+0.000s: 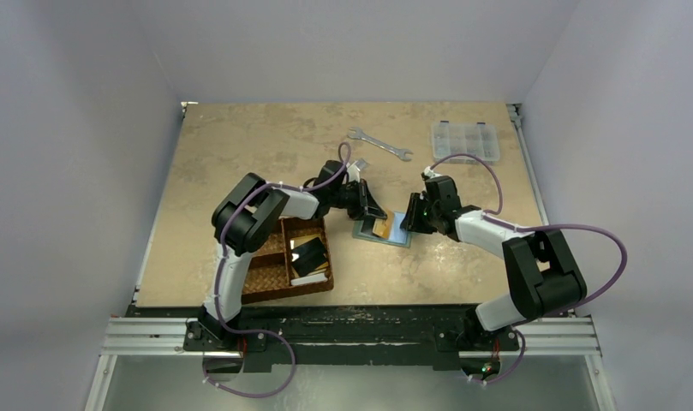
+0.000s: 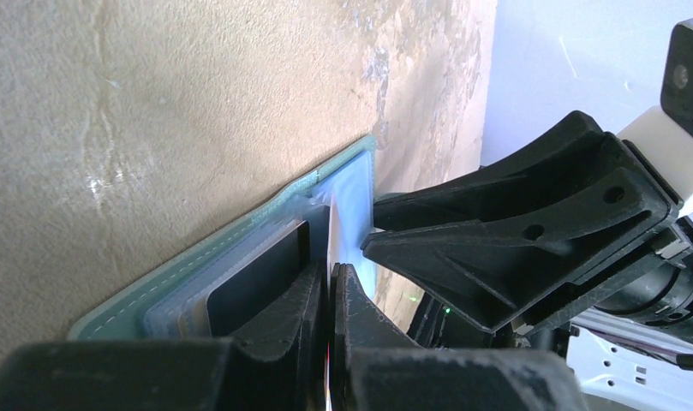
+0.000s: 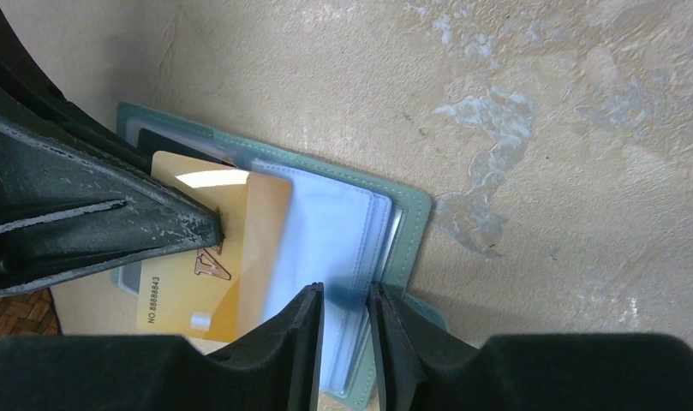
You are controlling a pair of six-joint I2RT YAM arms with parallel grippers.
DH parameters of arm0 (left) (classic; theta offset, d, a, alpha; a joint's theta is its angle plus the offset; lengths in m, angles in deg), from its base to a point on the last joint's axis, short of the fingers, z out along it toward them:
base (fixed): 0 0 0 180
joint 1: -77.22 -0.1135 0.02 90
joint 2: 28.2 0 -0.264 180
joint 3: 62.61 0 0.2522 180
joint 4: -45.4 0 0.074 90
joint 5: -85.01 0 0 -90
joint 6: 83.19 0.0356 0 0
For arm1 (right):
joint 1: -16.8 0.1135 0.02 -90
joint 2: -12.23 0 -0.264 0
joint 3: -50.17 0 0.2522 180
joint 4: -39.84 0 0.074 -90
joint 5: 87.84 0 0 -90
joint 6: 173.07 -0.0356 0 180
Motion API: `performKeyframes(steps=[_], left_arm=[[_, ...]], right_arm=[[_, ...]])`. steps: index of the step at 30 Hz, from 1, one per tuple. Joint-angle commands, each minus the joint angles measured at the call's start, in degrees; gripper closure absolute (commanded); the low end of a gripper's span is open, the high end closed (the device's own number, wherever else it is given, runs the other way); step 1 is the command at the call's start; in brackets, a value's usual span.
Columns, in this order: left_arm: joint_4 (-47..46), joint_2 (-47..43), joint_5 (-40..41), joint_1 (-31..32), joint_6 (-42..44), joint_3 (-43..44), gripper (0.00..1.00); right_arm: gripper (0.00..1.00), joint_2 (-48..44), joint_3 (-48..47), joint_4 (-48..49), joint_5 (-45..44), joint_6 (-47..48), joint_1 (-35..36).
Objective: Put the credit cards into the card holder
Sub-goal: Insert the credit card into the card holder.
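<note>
The grey-green card holder (image 1: pixel 397 231) lies open on the table, its blue-grey pockets (image 3: pixel 325 231) up. My left gripper (image 1: pixel 373 216) is shut on the orange-yellow credit card (image 3: pixel 210 257) and holds it edge-in against the pockets. In the left wrist view the card is a thin edge between the closed fingers (image 2: pixel 330 276). A black card (image 2: pixel 257 278) sits in a pocket of the holder (image 2: pixel 231 235). My right gripper (image 3: pixel 344 295) is closed on the holder's pocket leaves near its right edge (image 3: pixel 411 214). It also shows in the top view (image 1: pixel 411 219).
A brown woven basket (image 1: pixel 278 291) at the near left holds a black card (image 1: pixel 307 253) and a white card (image 1: pixel 312 276). A wrench (image 1: pixel 379 144) and a clear compartment box (image 1: pixel 465 141) lie at the far side.
</note>
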Motion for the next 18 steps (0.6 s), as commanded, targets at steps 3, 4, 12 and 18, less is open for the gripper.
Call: performKeyframes(steps=[3,4,12,18], left_arm=[[-5.84,-0.31,0.62,0.61,-2.49,-1.29,1.00],[-5.85,-0.39,1.08,0.60,-2.71,-1.59,1.00],[-8.21,-1.87,5.46,0.67,-6.20,-4.70,1.00],[-12.27,-0.52,4.89,1.99,-7.92,-5.11,1.00]], right_arm=[[0.66,1.71,1.07,-3.11,1.39,0.74,0.81],[0.66,1.65,1.09,-3.16,1.35,0.75,0.82],[0.66,1.68,1.14,-3.06,1.35,0.75,0.80],[0.66,1.53,1.23,-2.97,1.35,0.51,0.80]])
